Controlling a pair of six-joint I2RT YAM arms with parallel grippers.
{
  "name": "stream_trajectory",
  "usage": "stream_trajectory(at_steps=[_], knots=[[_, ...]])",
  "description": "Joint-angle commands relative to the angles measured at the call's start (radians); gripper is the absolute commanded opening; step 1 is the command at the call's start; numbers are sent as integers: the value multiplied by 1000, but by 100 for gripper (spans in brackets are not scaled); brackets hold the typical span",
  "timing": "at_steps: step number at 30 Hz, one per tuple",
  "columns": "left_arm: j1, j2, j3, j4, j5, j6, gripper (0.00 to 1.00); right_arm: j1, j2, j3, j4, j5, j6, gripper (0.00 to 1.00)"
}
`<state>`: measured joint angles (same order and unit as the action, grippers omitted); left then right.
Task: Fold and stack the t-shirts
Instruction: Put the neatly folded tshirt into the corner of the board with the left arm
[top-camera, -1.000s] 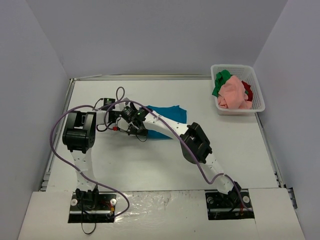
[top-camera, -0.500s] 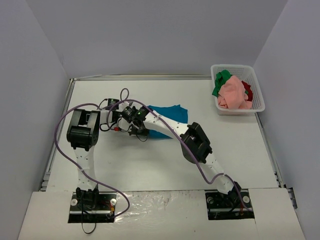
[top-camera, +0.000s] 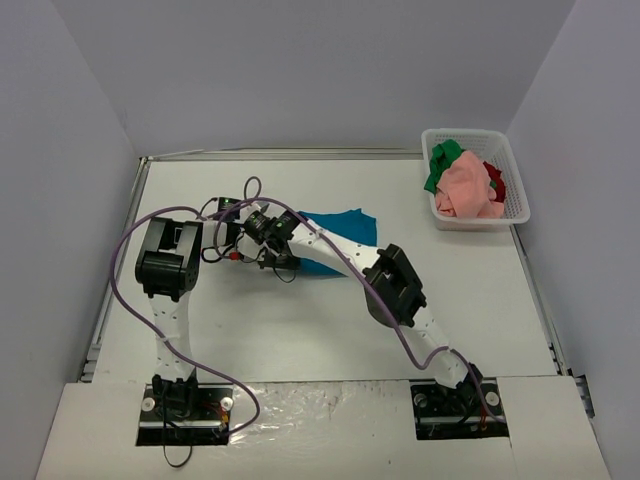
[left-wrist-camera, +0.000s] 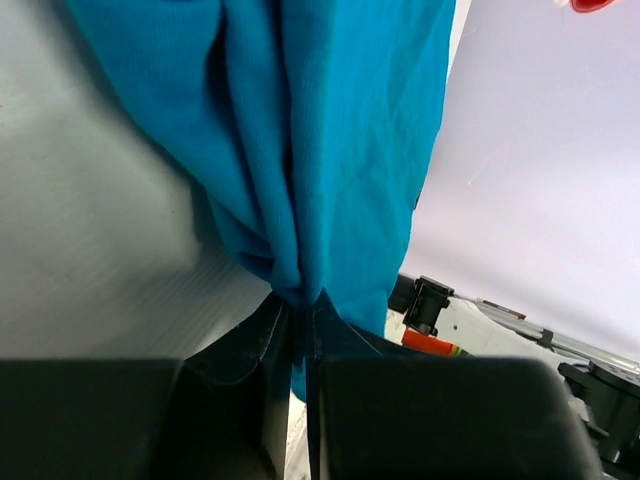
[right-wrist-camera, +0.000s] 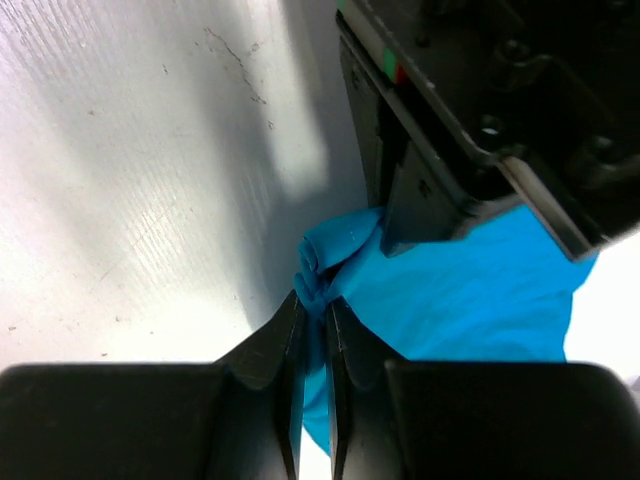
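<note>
Since one second ago the left arm has shifted a little to the right, toward the teal-blue t-shirt (top-camera: 345, 228). The left claw (left-wrist-camera: 298, 303), which stood wide apart then, has come together on the cloth.

Now the left claw is clamped on this shirt. In the left wrist view its two black fingers (left-wrist-camera: 250, 338) press on a gathered bunch of the cloth, and deep folds run away from the tips. The right claw (right-wrist-camera: 312, 303) is clamped on the same shirt; its fingers are nearly together, with a small crumpled lump of the shirt's edge between them. In the right wrist view the black body of the left claw is just beside this lump, so both claws grip the shirt at its left end, very near to each other.

The shirt lies on the white tabletop (top-camera: 300, 330), a little beyond the middle. From above, the right arm crosses over its left part and hides it; the right part is spread flat.

The white basket (top-camera: 515, 190) stands at the far right corner of the tabletop, well apart from the claws. In it are three crumpled t-shirts: the pink t-shirt (top-camera: 465, 190) in the middle, the green t-shirt (top-camera: 442, 163) at the left side, coming over the rim, and the red t-shirt (top-camera: 496, 180) at the right side, partly under the pink one
</note>
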<state>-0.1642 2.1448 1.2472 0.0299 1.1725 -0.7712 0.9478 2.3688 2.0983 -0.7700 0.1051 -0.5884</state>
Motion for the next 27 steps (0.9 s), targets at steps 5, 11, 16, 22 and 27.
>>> stream_trajectory(at_steps=[5, 11, 16, 22, 27], knots=[[-28, -28, 46, -36, 30, 47, 2, 0, -189, -65, 0, 22, -11, 100], [-17, -20, 100, -209, 3, 165, 2, -35, -463, -372, -5, -94, -65, 100], [8, -22, 149, -337, -37, 289, 2, -179, -617, -563, -23, -177, -93, 100], [31, -20, 259, -539, -147, 458, 2, -405, -680, -659, -22, -283, -74, 100], [51, -57, 349, -685, -319, 579, 2, -452, -663, -699, -15, -346, -42, 100]])
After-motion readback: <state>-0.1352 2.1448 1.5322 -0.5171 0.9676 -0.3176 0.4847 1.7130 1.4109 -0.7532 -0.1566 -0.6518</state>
